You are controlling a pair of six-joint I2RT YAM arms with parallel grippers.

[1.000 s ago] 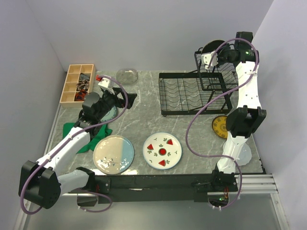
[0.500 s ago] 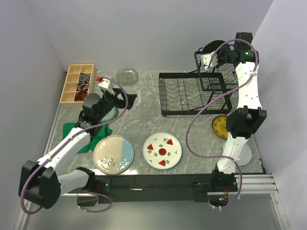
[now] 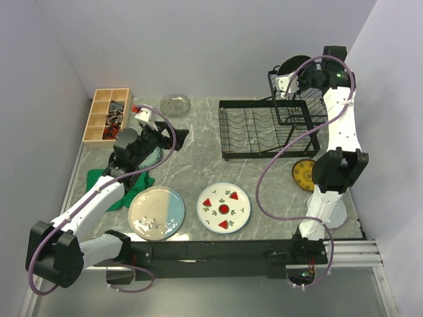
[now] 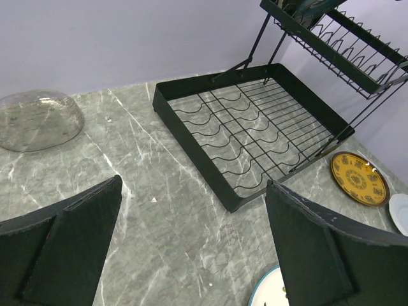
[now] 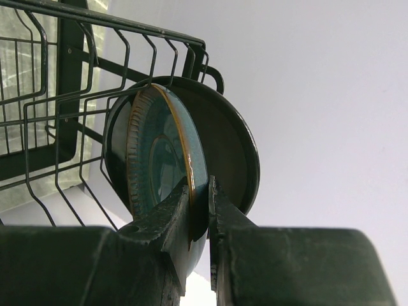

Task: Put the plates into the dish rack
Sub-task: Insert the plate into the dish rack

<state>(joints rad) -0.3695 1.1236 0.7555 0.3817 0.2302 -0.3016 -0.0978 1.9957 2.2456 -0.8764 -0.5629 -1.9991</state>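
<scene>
Right wrist view: right gripper point(image 5: 199, 191) pinched tight on the rim of the slate-blue plate point(image 5: 162, 153). The plate stands on edge in the upper basket point(image 5: 64, 121) of the dish rack point(image 3: 271, 129), just beside the black plate point(image 5: 229, 140). Risk: if released before it seats between wires, it likely tips into the black one or rolls out. Left gripper point(image 4: 192, 191) wide open, empty. Watermelon plate point(image 3: 224, 207), cream-and-blue plate point(image 3: 156, 212), yellow plate point(image 3: 304, 174) and glass plate point(image 3: 175, 104) lie on the table point(image 3: 192, 165); lower tray point(image 4: 255, 140) looks unobstructed.

plate point(image 3: 156, 156) mostly hidden under left arm point(image 3: 99, 191), wooden box point(image 3: 106, 115) contents indistinct
</scene>
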